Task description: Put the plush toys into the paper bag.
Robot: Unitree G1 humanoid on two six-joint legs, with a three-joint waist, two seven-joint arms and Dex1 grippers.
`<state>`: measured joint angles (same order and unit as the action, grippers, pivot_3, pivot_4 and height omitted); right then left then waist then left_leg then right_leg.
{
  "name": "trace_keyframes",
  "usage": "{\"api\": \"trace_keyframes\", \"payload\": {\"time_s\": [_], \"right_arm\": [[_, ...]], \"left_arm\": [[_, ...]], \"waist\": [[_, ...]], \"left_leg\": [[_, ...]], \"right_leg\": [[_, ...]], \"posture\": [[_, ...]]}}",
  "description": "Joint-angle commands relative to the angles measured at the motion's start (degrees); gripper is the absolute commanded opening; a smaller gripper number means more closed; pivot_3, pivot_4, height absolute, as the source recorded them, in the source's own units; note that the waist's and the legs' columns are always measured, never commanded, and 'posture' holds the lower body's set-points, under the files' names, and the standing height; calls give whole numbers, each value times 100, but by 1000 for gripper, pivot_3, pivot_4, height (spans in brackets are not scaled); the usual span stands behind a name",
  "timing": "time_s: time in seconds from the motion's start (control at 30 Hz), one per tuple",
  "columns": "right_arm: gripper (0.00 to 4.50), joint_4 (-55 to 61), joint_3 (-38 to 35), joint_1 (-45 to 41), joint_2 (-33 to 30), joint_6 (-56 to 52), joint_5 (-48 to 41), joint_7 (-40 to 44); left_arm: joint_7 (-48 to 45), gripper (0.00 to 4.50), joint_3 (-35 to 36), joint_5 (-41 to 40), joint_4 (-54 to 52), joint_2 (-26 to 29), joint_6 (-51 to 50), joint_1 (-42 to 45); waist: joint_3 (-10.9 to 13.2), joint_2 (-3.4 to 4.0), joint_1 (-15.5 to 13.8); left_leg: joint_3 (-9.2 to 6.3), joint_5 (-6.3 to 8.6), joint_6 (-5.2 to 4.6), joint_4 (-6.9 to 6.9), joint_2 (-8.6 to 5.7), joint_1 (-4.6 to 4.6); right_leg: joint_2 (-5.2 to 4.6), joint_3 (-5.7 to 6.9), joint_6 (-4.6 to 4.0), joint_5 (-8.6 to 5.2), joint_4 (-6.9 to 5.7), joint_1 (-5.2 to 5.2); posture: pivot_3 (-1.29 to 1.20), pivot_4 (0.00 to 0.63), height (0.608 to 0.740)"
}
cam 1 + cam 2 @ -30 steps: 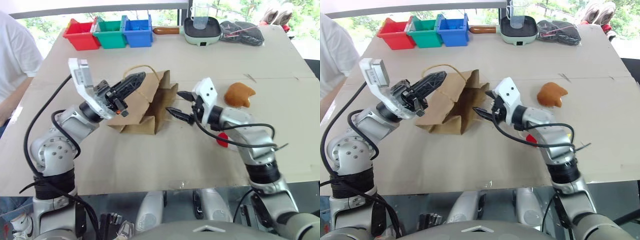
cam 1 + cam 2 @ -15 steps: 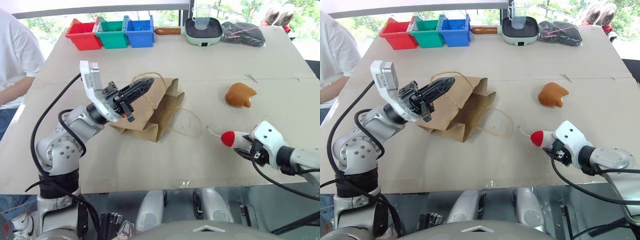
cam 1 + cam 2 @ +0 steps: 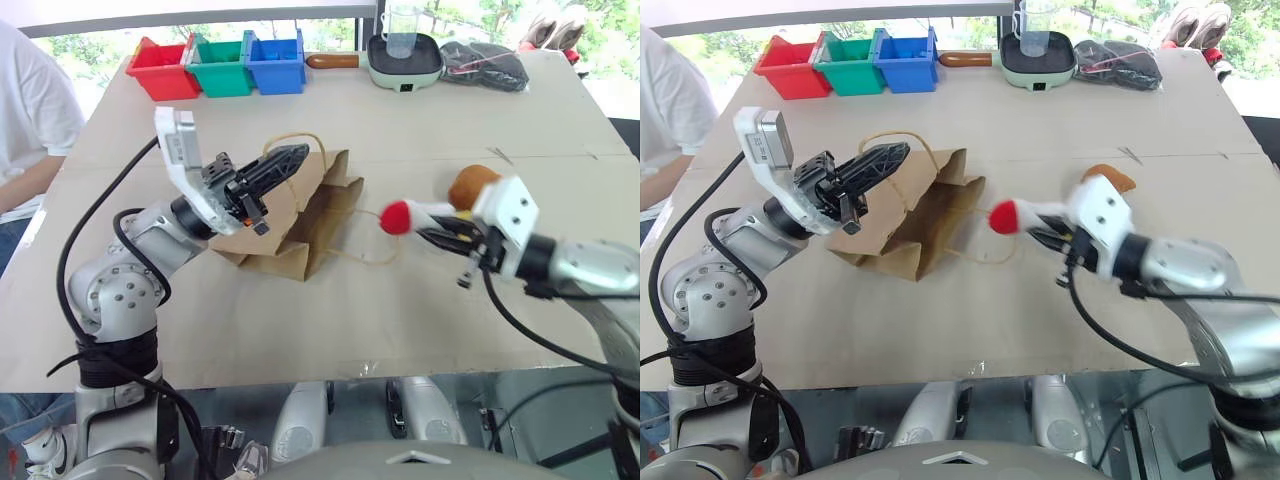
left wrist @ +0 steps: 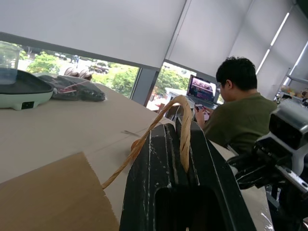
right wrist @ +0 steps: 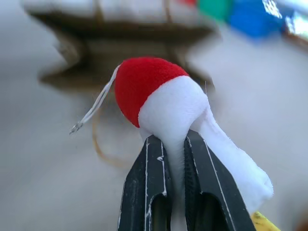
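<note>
Brown paper bag [image 3: 300, 215] lies just beyond the left claw [image 3: 285, 160], clamped on its cord handle [image 4: 163, 125]. Right claw [image 3: 440, 235] is clamped on the white rocket [image 3: 410, 214], nose toward the bag mouth. Orange blob [image 3: 470, 185] just behind the right claw, on the tabletop [image 3: 330, 320]. Neither toy bagged yet.

left arm: bent at the elbow, forearm reaching in toward the middle and angled up a bit
left end effector [image 3: 291, 156]: fingers pinched together, tips pointing up and toward the right side, with a cord handle [image 4: 184, 126] of the paper bag [image 3: 300, 215] looped over them
right arm: stretched in from the right, forearm roughly level, pointing toward the left side
right end effector [image 5: 172, 142]: both black fingers clamped tight on the white body of the rocket toy [image 5: 166, 103], red nose sticking out past the tips, held up off the bench
</note>
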<state>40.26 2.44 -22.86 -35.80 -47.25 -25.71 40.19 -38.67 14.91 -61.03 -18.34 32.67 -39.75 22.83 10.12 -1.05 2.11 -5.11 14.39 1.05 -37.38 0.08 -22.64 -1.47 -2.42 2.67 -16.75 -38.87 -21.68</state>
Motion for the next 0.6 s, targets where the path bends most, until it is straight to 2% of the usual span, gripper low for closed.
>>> {"api": "trace_keyframes", "payload": {"time_s": [0.03, 0.1, 0.2, 0.3, 0.4, 0.5, 0.6], "right_arm": [[42, -979, 1112, -830, 126, 660, 751, 197], [42, -1384, 1446, -1095, 235, 933, 986, 268], [42, -3074, 2421, -2064, 1118, 1924, 1765, 371], [42, -4079, 2857, -2480, 1610, 2672, 2174, 653], [1363, -4864, 2846, -2624, 2155, 3218, 2055, 964], [2519, -4924, 2666, -2483, 2060, 3527, 2147, 1075], [2519, -4427, 2290, -2155, 1676, 3409, 2040, 1143]], "left_arm": [[39, 0, -51, -76, -155, -109, 3, 141], [51, 0, -85, -50, -148, -160, 3, 185], [148, 0, -255, -22, -235, -351, 31, 259], [181, 0, -295, 19, -261, -426, 41, 259], [205, 0, -251, 37, -321, -407, 68, 168], [249, 0, -94, 23, -382, -315, 82, 10], [294, 0, 53, -6, -452, -228, 108, -148]], "waist": [[0, -1, -2], [0, -1, -36], [1, -3, 23], [1, -3, 42], [2, -3, -8], [2, -4, 1], [1, -4, -26]], "left_leg": [[0, 0, 0, 0, 0, -1], [1, -1, 1, 0, -4, -4], [-1, -7, 12, 0, -3, -9], [4, -14, 24, 3, 1, -5], [-6, -14, 27, 5, 3, -13], [3, -14, 27, 4, -6, -19], [-1, -14, 26, 3, -6, -19]], "right_leg": [[0, 2, 0, 0, 1, 0], [-4, 5, -1, 0, 1, -1], [-6, 4, -1, 1, 1, -8], [-1, -3, -3, 3, -6, -15], [-5, 11, -3, 3, 0, -16], [-20, 5, -2, 3, 2, -21], [-23, 9, -2, 3, 1, -21]], "posture": [[0, 150, 740], [0, 150, 740], [0, 150, 740], [0, 150, 740], [0, 150, 740], [0, 150, 740], [0, 150, 740]]}}
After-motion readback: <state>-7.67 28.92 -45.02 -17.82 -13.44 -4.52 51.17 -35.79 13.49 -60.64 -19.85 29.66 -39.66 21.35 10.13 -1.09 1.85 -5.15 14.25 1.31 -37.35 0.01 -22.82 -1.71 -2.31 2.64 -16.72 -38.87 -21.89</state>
